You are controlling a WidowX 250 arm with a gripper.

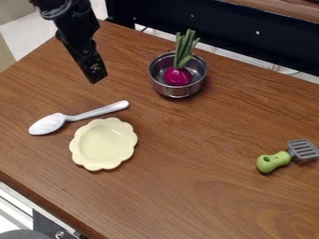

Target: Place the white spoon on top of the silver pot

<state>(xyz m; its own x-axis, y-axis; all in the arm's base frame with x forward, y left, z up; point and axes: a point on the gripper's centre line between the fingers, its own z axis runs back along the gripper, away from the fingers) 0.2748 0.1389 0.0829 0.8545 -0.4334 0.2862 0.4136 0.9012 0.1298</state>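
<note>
Claw (pixel 94 75) hangs beyond slanting white spoon (pixel 62 118) whose handle (pixel 103 110) points toward silver pot (pixel 177 90).

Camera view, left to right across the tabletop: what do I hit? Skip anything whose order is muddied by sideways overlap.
White spoon → silver pot → green-handled spatula.

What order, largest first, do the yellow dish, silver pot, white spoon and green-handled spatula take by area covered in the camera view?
1. Yellow dish
2. Silver pot
3. White spoon and green-handled spatula: too alike to rank
</note>
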